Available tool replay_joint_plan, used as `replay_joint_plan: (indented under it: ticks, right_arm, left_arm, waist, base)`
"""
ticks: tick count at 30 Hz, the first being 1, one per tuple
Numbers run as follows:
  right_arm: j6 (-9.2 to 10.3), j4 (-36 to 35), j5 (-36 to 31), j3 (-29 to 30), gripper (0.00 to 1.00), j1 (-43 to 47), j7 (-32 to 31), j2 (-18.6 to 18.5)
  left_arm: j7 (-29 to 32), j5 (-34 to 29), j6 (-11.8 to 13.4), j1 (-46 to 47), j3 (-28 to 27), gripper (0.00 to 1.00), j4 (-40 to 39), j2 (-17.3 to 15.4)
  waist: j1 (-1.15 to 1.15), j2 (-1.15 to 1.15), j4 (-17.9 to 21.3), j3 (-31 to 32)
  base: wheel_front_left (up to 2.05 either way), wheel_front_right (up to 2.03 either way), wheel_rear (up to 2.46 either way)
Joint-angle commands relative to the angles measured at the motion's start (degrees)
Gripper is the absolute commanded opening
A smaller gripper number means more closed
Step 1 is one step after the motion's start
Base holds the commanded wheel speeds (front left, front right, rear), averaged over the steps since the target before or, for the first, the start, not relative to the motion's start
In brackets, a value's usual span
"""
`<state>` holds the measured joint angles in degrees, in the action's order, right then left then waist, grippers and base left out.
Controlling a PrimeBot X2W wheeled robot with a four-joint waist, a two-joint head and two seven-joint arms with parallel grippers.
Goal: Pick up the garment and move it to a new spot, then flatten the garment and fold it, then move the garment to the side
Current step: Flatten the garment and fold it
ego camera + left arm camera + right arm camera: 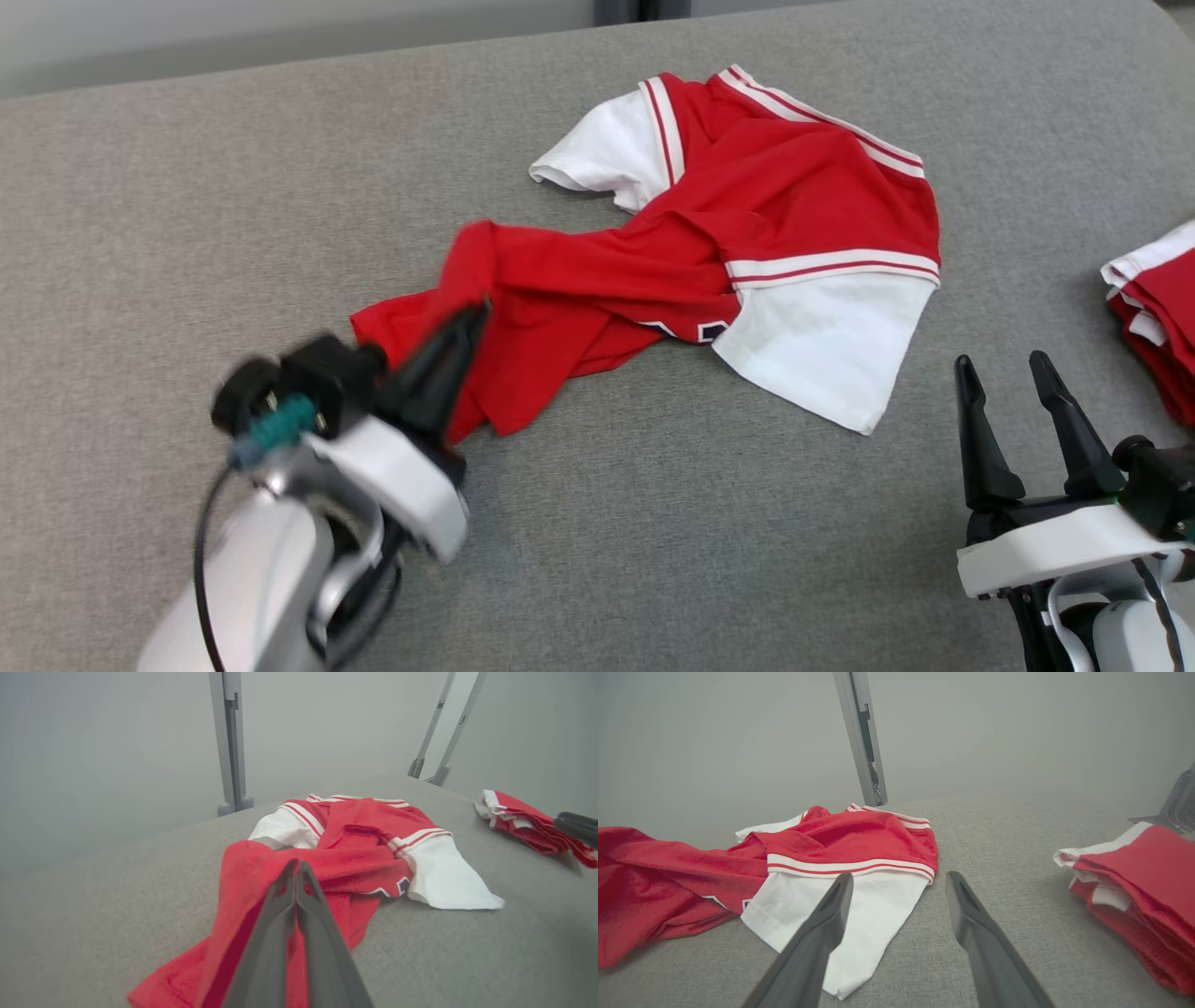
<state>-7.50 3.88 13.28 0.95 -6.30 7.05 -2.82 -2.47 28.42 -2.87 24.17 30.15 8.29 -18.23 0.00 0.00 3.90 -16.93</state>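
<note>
Grey woven cloth is covering the counter (653, 523), and the red-and-white garment (747, 205) is lying crumpled across its middle, twisted into a rope toward the near left.

Head view: the left claw (474, 317) is clenching on the red hem at that near-left end. The right claw (1001, 362) is hanging released at the near right, apart from the cloth. A folded pile (1162, 299) in the same colours is sitting at the right edge. Risk noted: the grip is looking like a pinch at the very edge of the fabric, so a quick lift could be pulling the hem free.

Left wrist view: the left claw (296, 865) is showing both fingers pressed together, with red cloth bunching around and between them. How many layers are being held I cannot tell. If only one is caught, the garment (364, 830) is likely to be trailing on the counter, tightening the twist rather than opening it.

Right wrist view: the right claw (899, 877) is standing open, pointing toward the white sleeve (859, 914) and touching nothing. The garment (850, 840) is lying near the folded pile (1148, 868). A carry toward the right could be sweeping the loose sleeve into that pile and disturbing it. A one-handed carry is also risking a worse tangle.
</note>
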Motion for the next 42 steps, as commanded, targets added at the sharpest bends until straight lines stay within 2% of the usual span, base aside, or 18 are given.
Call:
replay_joint_plan:
  ticks: [1,6,13,19,27,28,29,31,36,42]
  right_arm:
    - [0.02,-0.57,0.21,0.28,1.00,0.61,-0.33,-0.25]
    - [0.02,-1.20,0.01,0.79,1.00,0.81,-1.10,-0.26]
    - [0.02,-1.66,-0.08,1.42,1.00,1.10,-2.05,-0.24]
    - [0.02,-1.73,0.06,2.14,1.00,1.44,-2.94,-0.24]
    - [0.02,-0.82,1.06,1.99,1.00,1.21,-3.12,-0.24]
    - [0.02,-0.62,1.16,2.00,1.00,1.19,-3.06,-0.25]
    - [0.02,-0.51,1.25,2.02,1.00,1.22,-2.99,-0.24]
    - [0.02,-0.25,1.26,2.32,1.00,1.33,-2.84,-0.25]
    - [0.02,-0.76,-0.33,3.20,1.00,1.57,-2.38,-0.25]
    - [0.02,-2.20,-3.09,3.13,1.00,1.39,-1.82,-0.24]
  left_arm:
    - [1.24,0.61,0.93,-2.84,0.20,0.00,-3.28,-1.03]
    - [7.43,2.84,4.12,-12.98,1.64,0.00,-14.86,-3.74]
    - [12.28,5.72,7.20,-20.96,1.67,0.00,-19.89,-6.56]
    - [12.25,6.46,9.07,-23.65,0.19,0.00,-17.29,-7.84]
    - [7.98,8.70,6.51,-22.64,1.26,0.00,-7.15,-3.44]
    - [7.12,8.82,6.53,-22.41,1.16,0.52,-6.17,-2.83]
    - [6.20,8.71,6.75,-22.19,0.91,1.00,-5.42,-2.28]
    - [3.74,8.88,7.38,-21.82,0.06,1.00,-4.80,-0.96]
    - [-0.56,8.74,9.27,-22.01,-2.64,1.00,-5.29,-0.18]
    - [-7.14,6.50,13.58,-20.39,-7.05,1.00,-8.21,0.13]
  waist:
    - [0.00,0.00,-0.86,0.54]
    - [0.00,0.00,-2.31,0.99]
    - [0.00,0.00,-3.23,1.95]
    - [0.00,0.00,-3.34,2.00]
    - [0.00,0.00,-2.70,1.41]
    - [0.00,0.00,-2.60,1.48]
    - [0.00,0.00,-2.53,1.54]
    - [0.00,0.00,-2.51,1.69]
    - [0.00,0.00,-2.84,2.60]
    - [0.00,0.00,-3.58,4.35]
  base:
    - [0.00,0.00,0.00]
    - [0.00,0.00,0.00]
    - [0.00,0.00,0.00]
    - [0.00,0.00,0.00]
    - [0.00,0.00,0.00]
    - [0.00,0.00,0.00]
    - [0.00,0.00,0.00]
    - [0.00,0.00,0.00]
    - [0.00,0.00,0.00]
    - [0.00,0.00,0.00]
